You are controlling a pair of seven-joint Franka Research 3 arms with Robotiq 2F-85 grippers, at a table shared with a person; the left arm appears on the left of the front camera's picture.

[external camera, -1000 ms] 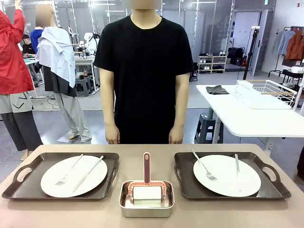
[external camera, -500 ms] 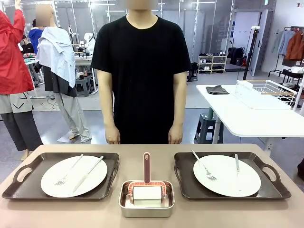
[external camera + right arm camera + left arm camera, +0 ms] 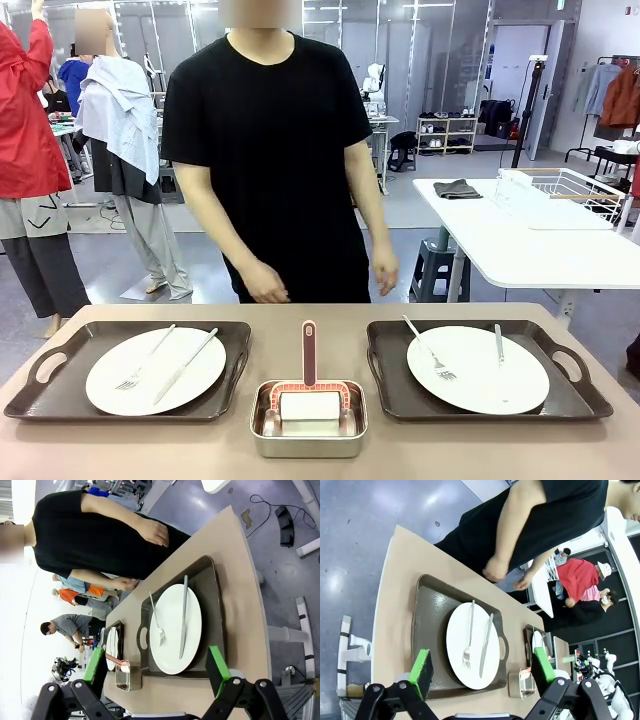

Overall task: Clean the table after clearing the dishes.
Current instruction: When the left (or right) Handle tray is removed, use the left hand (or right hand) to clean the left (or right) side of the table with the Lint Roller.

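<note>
Person (image 3: 270, 160): black short-sleeved T-shirt, round neck (plain front).
Left gripper (image 3: 482, 669): black linked fingers, green pads (image 3: 421, 670), round pivot bolts.
Right gripper (image 3: 156, 665): same black frame, green pads (image 3: 216, 662).

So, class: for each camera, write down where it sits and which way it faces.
Front: fixed on the robot's side, looks across the table at the person, torso and arms showing.
Left wrist: above the left tray, looking down past the open left gripper.
Right wrist: above the right tray, past the open right gripper.
Shared: both wrist views catch the steel pan.
</note>
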